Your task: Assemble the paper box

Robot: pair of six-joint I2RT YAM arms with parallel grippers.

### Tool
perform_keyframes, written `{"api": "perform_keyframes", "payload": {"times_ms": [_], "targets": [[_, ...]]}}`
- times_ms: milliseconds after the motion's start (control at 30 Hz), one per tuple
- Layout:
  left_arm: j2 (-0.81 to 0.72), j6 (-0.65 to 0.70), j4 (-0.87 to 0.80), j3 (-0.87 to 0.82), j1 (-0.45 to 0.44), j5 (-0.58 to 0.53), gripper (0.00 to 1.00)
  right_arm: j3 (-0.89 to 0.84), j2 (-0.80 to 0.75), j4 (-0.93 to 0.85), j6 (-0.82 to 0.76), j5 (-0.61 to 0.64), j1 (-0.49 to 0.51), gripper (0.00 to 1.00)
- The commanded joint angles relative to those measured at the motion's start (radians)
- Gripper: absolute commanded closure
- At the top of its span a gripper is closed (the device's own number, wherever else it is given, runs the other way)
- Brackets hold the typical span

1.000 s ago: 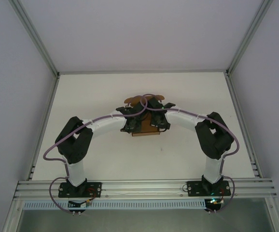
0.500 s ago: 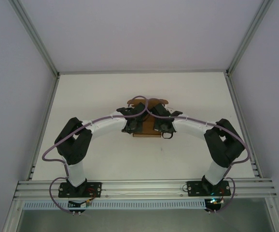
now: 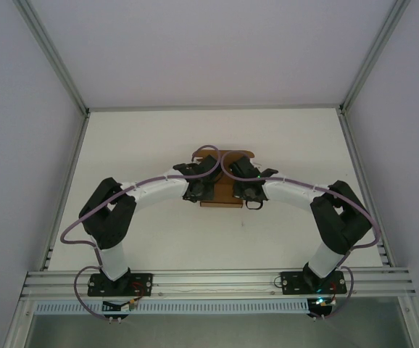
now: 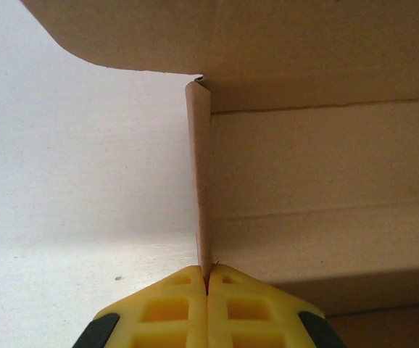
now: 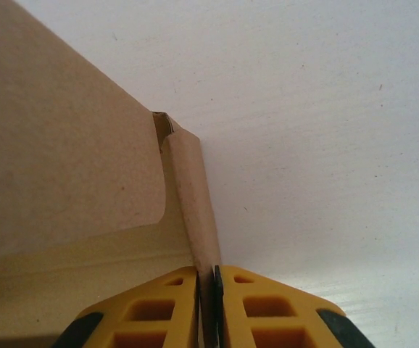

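Left jaws pinch paper box [image 4: 325, 145]; right unclear

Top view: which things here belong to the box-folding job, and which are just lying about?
Job: paper box, left gripper, right gripper.
Just there: white table, purple cables, metal rail.

The top external view looks down from high above and behind the near edge of the tabletop [image 3: 159, 239], far enough back to take in the whole surface to its far edge. The left wrist view looks forward along the left end effector [image 4: 207, 274], pressed close to the paper box [image 4: 318, 159]. The right wrist view looks along the right end effector [image 5: 209, 272] from just as near. All three share the box at the tabletop's middle.
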Motion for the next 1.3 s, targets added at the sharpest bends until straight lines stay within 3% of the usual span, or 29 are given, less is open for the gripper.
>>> {"api": "perform_keyframes", "payload": {"times_ms": [0,167,267,367,600,767,1033,1267], "targets": [[-0.044,-0.015,0.069,-0.007,-0.004,0.018,1.0,0.013,0.011,-0.009,-0.009,-0.045,0.002,0.83],[-0.039,-0.015,0.07,-0.005,-0.005,0.024,1.0,-0.014,0.015,0.022,0.001,-0.076,0.001,0.8],[-0.037,-0.013,0.069,-0.005,-0.005,0.025,1.0,-0.025,0.007,0.029,-0.008,-0.071,0.001,0.85],[-0.037,-0.016,0.069,-0.003,-0.005,0.026,1.0,-0.012,0.016,0.009,-0.021,-0.068,0.001,0.76],[-0.042,-0.018,0.068,-0.008,-0.004,0.027,1.0,-0.032,0.029,0.052,-0.016,-0.081,0.001,0.8],[-0.042,-0.016,0.068,-0.007,-0.005,0.027,1.0,-0.02,0.058,0.035,-0.024,-0.073,0.001,0.77],[-0.041,-0.015,0.062,-0.004,-0.005,0.023,1.0,-0.01,0.099,0.014,-0.016,-0.053,0.001,0.87],[-0.051,-0.019,0.067,0.002,-0.006,0.029,1.0,0.016,0.155,-0.085,-0.009,-0.002,0.006,0.87]]}}
